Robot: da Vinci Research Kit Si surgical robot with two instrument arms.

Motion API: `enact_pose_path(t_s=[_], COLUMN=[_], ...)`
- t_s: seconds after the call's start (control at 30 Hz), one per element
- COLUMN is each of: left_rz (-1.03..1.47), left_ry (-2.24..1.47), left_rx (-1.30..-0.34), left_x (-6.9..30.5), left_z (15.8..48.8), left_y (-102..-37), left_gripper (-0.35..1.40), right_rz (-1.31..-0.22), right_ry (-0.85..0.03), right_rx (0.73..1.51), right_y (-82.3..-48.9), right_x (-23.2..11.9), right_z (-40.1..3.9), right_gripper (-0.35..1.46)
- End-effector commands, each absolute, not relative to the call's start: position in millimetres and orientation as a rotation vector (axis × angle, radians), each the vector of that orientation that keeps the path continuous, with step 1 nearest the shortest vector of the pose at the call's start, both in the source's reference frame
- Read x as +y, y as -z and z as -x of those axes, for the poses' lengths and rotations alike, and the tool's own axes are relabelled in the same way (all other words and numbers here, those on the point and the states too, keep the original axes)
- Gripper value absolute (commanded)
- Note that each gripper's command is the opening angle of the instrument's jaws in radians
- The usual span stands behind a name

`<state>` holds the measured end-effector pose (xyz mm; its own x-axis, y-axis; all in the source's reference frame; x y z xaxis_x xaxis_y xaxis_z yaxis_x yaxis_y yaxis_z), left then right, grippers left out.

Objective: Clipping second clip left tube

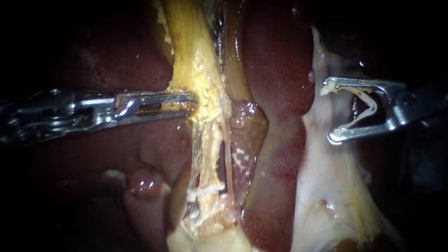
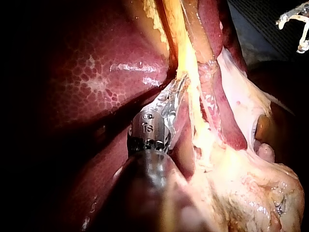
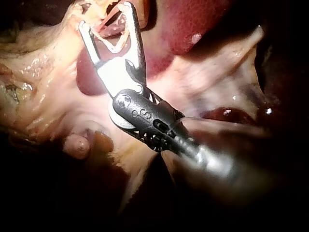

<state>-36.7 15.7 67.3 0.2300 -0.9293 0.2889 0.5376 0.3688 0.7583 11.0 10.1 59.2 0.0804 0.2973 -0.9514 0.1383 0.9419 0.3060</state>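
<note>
The left instrument (image 1: 189, 102) comes in at middle left. Its claw is together on the yellow fatty tissue (image 1: 200, 60) and holds that band taut toward the upper centre. The right instrument (image 1: 332, 111) sits at middle right, well apart from the target. Its claw stands wide with the loaded clip (image 1: 358, 120), an open white V, seated against both halves.

The left tube (image 1: 211, 149) runs down the centre as a thin, pale, stringy strand. A seated clip (image 1: 205, 190) appears to cross it lower down, though the glare makes that hard to confirm.

To do the step well, bring the open V across the liver (image 1: 280, 60) to the bare stretch of tube above the seated clip. Approach square to the strand and get both clip tips visibly past its far side before closing. Keep the left traction steady, because the tube is soft, slick and easily torn. The liver is smooth and glossy dark red, and the membrane (image 1: 326, 177) at lower right is filmy and white.
</note>
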Motion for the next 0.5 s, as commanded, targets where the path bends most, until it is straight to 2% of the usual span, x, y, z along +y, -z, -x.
enact_pose_path(t_s=[0.03, 0.37, 0.5], left_rz=[-0.577, -0.582, -0.583], left_ry=[1.088, 1.087, 1.088], left_rx=[-0.818, -0.818, -0.815], left_x=[15.7, 15.8, 16.4], left_z=[36.7, 36.2, 34.4], left_y=[-67.3, -66.6, -65.1], left_gripper=[-0.35, -0.35, -0.35], right_rz=[-0.357, -0.362, -0.422], right_ry=[-0.123, -0.134, -0.17], right_rx=[1.496, 1.495, 1.461], right_y=[-59.1, -59.5, -60.5], right_x=[10.1, 9.4, 7.7], right_z=[-11.1, -12.3, -14.2], right_gripper=[0.56, 0.56, 0.56])
